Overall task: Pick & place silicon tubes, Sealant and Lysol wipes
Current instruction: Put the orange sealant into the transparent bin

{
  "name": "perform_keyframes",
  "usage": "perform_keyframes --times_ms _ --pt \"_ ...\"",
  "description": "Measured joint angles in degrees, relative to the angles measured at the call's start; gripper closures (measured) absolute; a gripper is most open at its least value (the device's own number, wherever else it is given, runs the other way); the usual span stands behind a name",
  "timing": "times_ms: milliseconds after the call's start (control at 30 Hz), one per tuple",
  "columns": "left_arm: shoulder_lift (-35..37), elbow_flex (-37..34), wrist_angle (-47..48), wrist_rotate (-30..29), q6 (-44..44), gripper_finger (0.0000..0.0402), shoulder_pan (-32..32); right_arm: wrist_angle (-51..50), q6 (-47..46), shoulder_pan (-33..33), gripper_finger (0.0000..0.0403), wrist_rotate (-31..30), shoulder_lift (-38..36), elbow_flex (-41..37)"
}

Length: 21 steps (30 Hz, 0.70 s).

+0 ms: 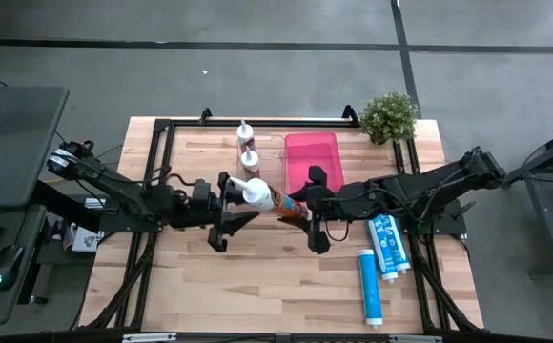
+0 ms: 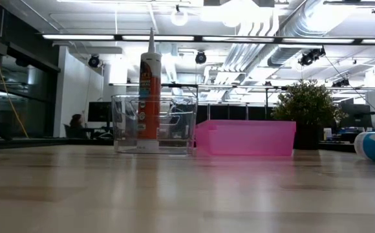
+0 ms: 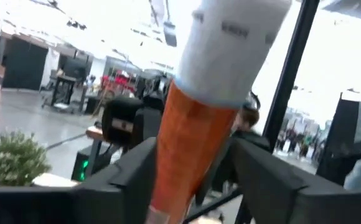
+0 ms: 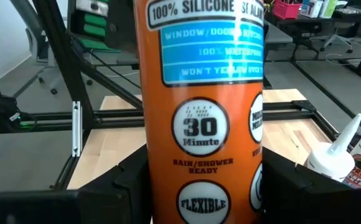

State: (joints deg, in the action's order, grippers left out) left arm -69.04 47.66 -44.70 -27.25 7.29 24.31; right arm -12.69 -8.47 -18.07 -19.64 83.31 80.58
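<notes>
An orange silicone sealant tube [image 1: 275, 200] with a white top end [image 1: 256, 191] hangs in the air over the middle of the table, between my two grippers. My right gripper [image 1: 303, 208] is shut on its orange body, which fills the right wrist view [image 4: 200, 124]. My left gripper [image 1: 243, 205] is open. Its fingers stand on either side of the tube's upper part [image 3: 193, 137], and I see no touch. Two more tubes [image 1: 248, 148] stand upright in a clear bin [image 2: 154, 123]. My right gripper pinches the tube's orange body [image 4: 199, 193] between its two fingers, which lie across the tube. They come roughly level from the table's right side. The tube is lifted clear of the table, tilted well over, with its white top leaning toward the left gripper.
A pink bin [image 1: 312, 157] stands beside the clear bin at the back. A potted plant [image 1: 388, 116] is at the far right corner. Three blue-and-white tubes [image 1: 387, 243] lie on the table's right side, one nearer the front [image 1: 370, 286]. Bare wood lies front left.
</notes>
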Motion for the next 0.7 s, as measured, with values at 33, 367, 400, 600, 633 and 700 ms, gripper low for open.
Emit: perform_keyframes --times_ms 33,367,400,600,633,700 --pt "0.0 0.0 -0.81 -0.1 0.02 0.0175 -0.02 0.0 0.01 0.27 0.0204 0.05 0.0 0.0" --pt "-1.4 2.75 -2.71 -0.63 -1.55 0.011 -1.94 4.19 -0.35 4.12 0.0204 4.35 1.99 0.13" --pt "-1.85 3.47 -2.71 -0.58 -1.55 0.011 -2.37 5.26 -0.29 4.25 0.0204 5.08 2.49 0.13" --pt "-3.94 5.89 -2.71 -0.18 -1.5 0.011 -4.75 8.9 -0.62 4.34 0.0205 5.46 4.45 0.11" --pt "-4.24 6.43 -2.7 0.07 -1.53 0.011 -4.92 9.17 -0.6 4.35 0.0205 5.47 4.54 0.11" --pt "-4.81 7.46 -2.77 0.44 -1.53 0.011 -4.94 9.45 -0.5 4.54 0.0205 5.71 4.57 0.09"
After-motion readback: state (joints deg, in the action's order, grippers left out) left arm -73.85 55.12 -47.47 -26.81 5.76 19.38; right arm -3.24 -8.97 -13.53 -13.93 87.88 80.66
